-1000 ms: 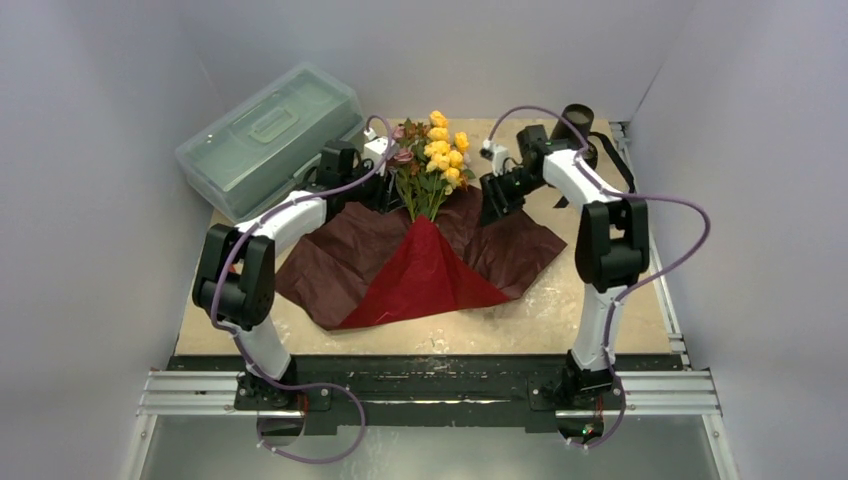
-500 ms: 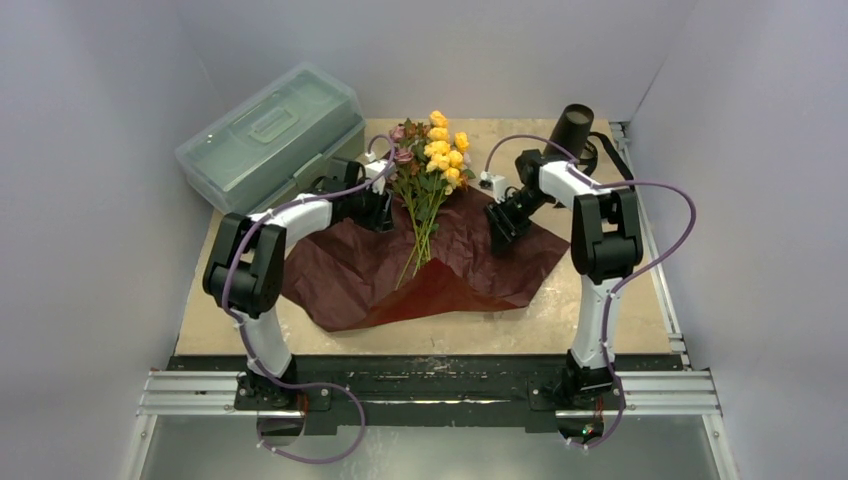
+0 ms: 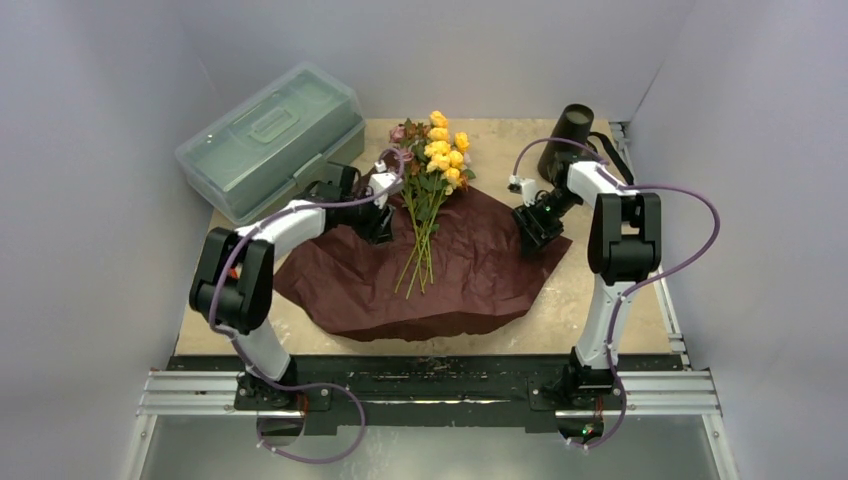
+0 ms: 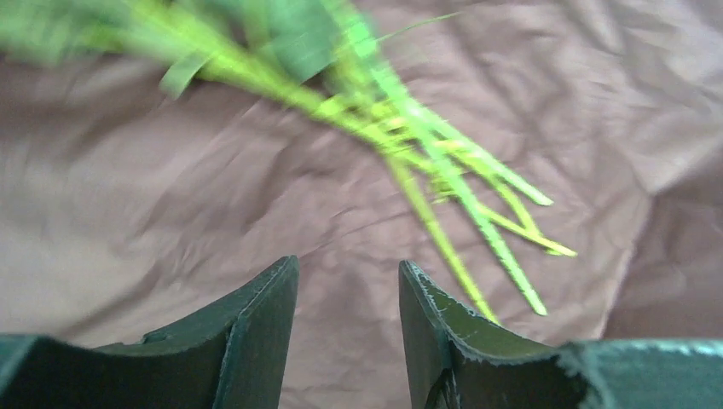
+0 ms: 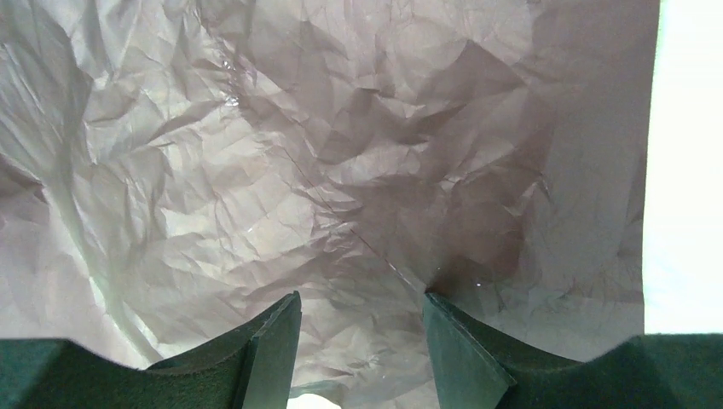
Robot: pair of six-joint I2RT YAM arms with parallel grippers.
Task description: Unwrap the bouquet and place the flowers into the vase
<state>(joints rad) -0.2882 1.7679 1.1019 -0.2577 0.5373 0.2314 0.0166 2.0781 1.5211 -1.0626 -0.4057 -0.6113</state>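
One bunch of flowers (image 3: 432, 165) lay on one flattened maroon paper (image 3: 470, 270), blooms toward the far edge, with no wrap around the stems. Two grippers hovered low over the sheet. The left gripper (image 4: 348, 268) sat just left of the stems, the right gripper (image 5: 362, 298) near the paper's right edge, and both had their jaws parted around nothing. One black vase (image 3: 570, 128) stood far right, and one lidded box (image 3: 270, 135) far left.

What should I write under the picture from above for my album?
The left gripper and right gripper hover open over the spread maroon paper where the flowers lie; the vase waits behind.
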